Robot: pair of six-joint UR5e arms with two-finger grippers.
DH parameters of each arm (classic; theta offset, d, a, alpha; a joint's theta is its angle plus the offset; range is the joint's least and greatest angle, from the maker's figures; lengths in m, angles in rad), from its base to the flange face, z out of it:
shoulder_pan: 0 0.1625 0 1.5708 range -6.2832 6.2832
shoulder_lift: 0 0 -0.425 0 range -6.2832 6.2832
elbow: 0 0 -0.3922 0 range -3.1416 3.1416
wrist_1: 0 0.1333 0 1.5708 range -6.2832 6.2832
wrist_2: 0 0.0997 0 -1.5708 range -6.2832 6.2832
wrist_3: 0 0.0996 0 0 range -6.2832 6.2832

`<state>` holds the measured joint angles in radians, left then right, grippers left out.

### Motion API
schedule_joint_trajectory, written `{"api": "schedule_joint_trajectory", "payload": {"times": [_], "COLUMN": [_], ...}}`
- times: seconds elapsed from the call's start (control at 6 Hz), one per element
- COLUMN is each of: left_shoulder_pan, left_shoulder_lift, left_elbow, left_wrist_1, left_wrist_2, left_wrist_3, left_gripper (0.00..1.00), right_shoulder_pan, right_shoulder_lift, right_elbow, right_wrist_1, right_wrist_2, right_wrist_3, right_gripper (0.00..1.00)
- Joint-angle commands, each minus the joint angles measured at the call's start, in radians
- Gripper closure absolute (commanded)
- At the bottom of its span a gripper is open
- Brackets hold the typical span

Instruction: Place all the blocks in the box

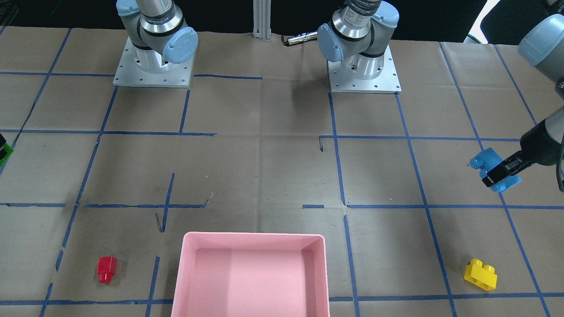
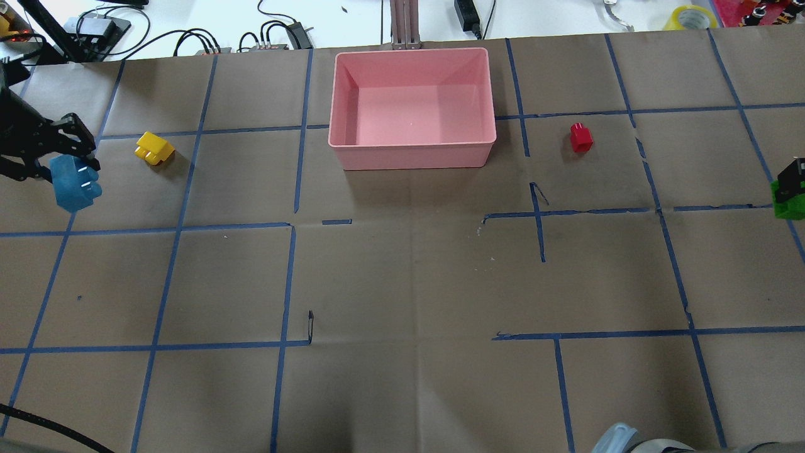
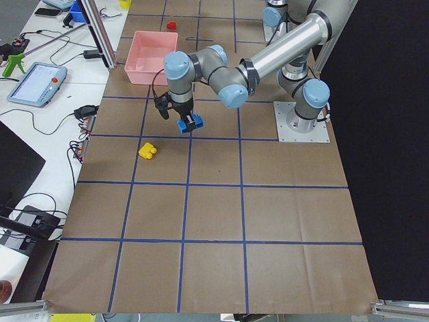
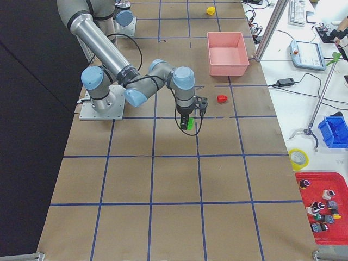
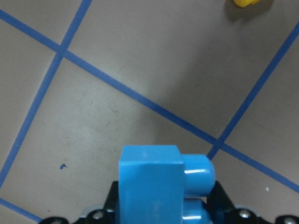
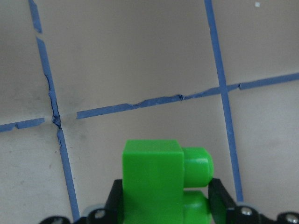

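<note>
Left fingers (image 1: 498, 174) gripped the blue block (image 2: 74, 184), right fingers (image 2: 792, 171) the green (image 6: 154, 182), both above the tabletop (image 2: 402, 283), well apart from the box (image 2: 412, 154); red (image 2: 581, 138), yellow (image 2: 154, 148) lay outside; risk: edge grips slipping in transit, blocks dropping short.

There were four blocks: one light-blue block (image 2: 74, 184) and one yellow block (image 2: 154, 148) on one side of the single pink box (image 2: 412, 156), and one red block (image 2: 581, 138) and one green block (image 2: 790, 200) on its other side. Two grippers, the left gripper (image 5: 161, 212) and the right gripper (image 6: 163, 210), each held one.
</note>
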<state>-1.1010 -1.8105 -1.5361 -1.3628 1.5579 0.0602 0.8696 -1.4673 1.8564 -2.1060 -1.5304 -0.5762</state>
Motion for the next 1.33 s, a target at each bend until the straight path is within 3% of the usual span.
{"api": "schedule_joint_trajectory", "payload": {"times": [0.0,0.33,0.67,0.83,1.17], "left_shoulder_pan": [-0.174,-0.383,-0.575,-0.626,-0.666], "left_shoulder_lift": [-0.068,-0.218,-0.372,-0.442,-0.565], "left_elbow": [0.162,0.384,0.616,0.673,0.671], "left_wrist_1": [-0.035,-0.088,-0.159,-0.148,-0.043], "left_wrist_2": [-0.012,-0.024,-0.056,-0.077,-0.068], "left_wrist_3": [0.000,-0.020,-0.225,-0.325,-0.393], "left_gripper": [0.99,0.99,0.99,0.99,0.98], "right_shoulder_pan": [0.078,0.190,0.335,0.430,0.569], "right_shoulder_lift": [-0.013,-0.008,0.010,0.034,0.080], "right_elbow": [-0.087,-0.124,-0.128,-0.132,-0.180], "right_wrist_1": [0.006,0.006,-0.006,-0.011,-0.009], "right_wrist_2": [0.001,0.010,0.174,0.208,0.210], "right_wrist_3": [-0.051,-0.005,0.233,0.316,0.438], "right_gripper": [0.95,0.97,0.99,0.99,0.99]}}
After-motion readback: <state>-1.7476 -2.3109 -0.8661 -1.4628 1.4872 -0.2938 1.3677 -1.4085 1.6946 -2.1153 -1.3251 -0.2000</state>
